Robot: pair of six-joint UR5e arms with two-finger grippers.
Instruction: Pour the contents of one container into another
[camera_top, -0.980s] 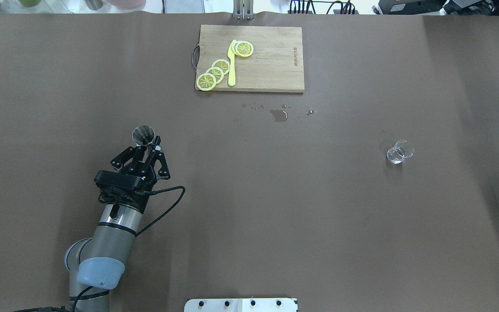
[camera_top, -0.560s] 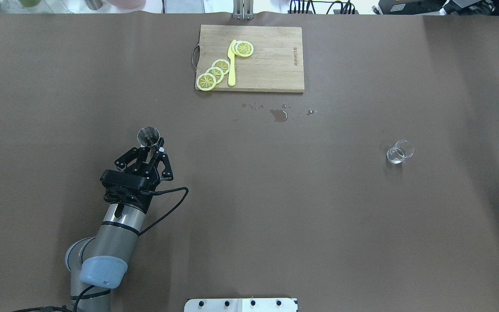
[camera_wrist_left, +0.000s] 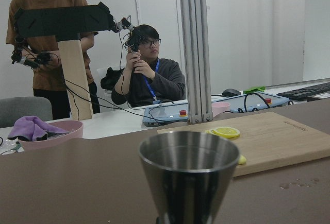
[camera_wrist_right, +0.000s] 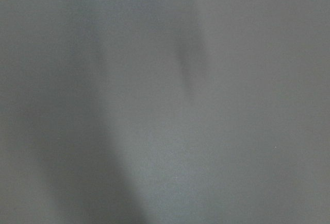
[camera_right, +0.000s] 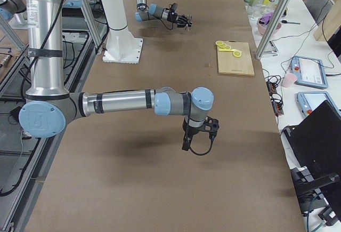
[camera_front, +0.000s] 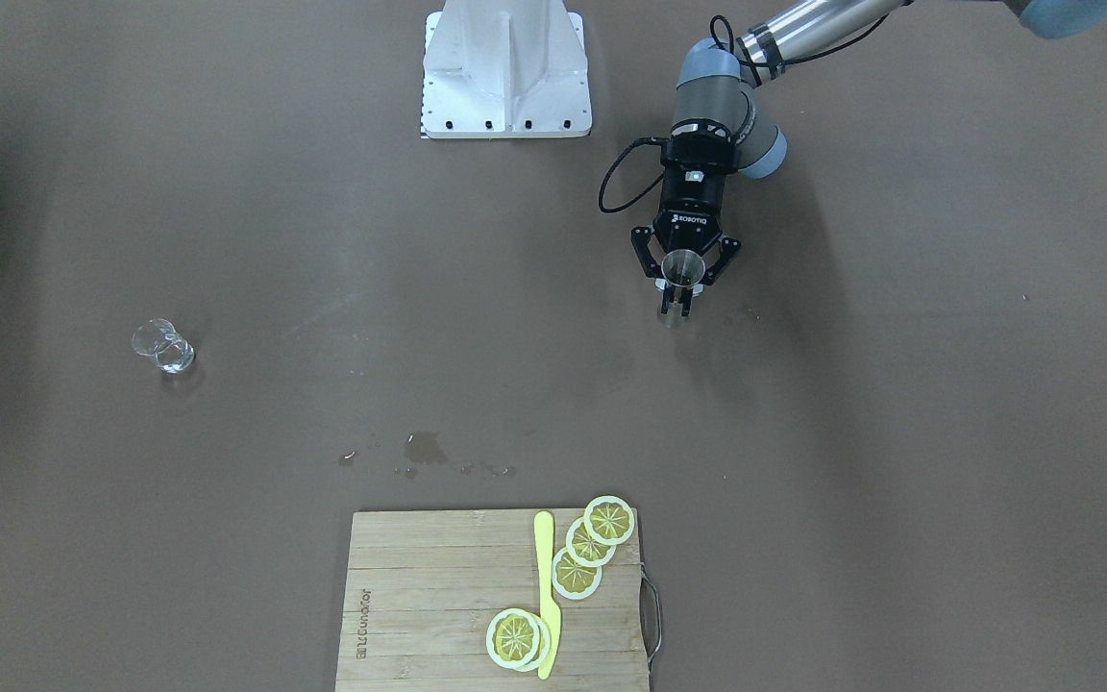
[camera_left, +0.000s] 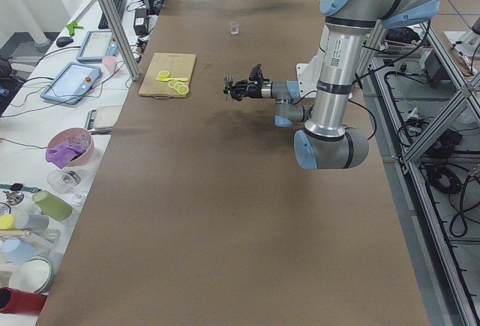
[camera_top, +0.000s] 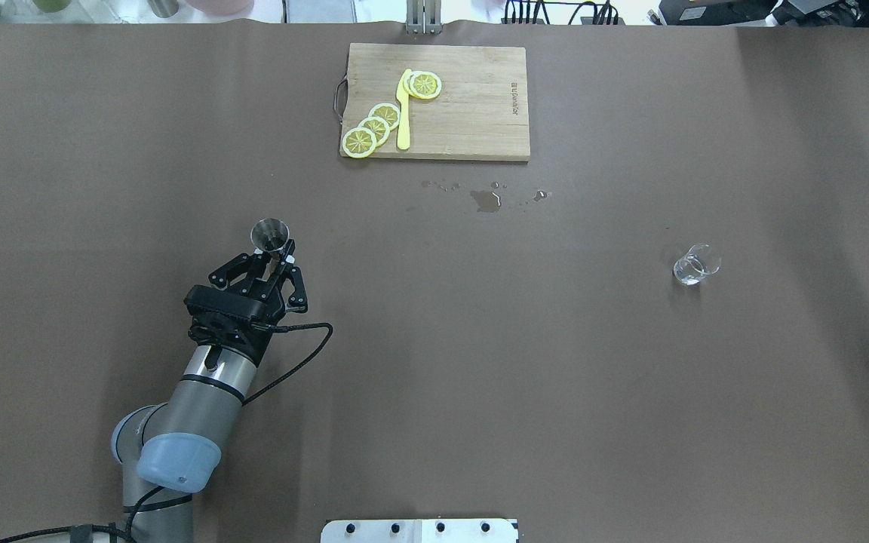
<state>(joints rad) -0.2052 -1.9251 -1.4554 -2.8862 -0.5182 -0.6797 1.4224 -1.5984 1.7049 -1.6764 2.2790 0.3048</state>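
Observation:
The steel jigger (camera_top: 269, 234) stands upright in my left gripper (camera_top: 281, 257), which is shut on its narrow waist, left of the table's middle. The front-facing view shows the jigger (camera_front: 682, 266) with the left gripper (camera_front: 677, 308) under its rim, and the left wrist view shows its upper cone (camera_wrist_left: 188, 175) at the bottom middle. The clear glass (camera_top: 695, 265) stands alone far to the right, also seen as the glass (camera_front: 162, 347). My right gripper (camera_right: 198, 145) hangs over the table near its right end; it is open.
A wooden cutting board (camera_top: 472, 113) with lemon slices (camera_top: 374, 128) and a yellow knife (camera_top: 403, 113) lies at the far edge. Spilled drops (camera_top: 486, 199) mark the cloth before it. The white robot base (camera_front: 505, 67) sits mid-table. People are beyond the far edge.
My left gripper has carried the jigger a short way to the right. The glass has not moved.

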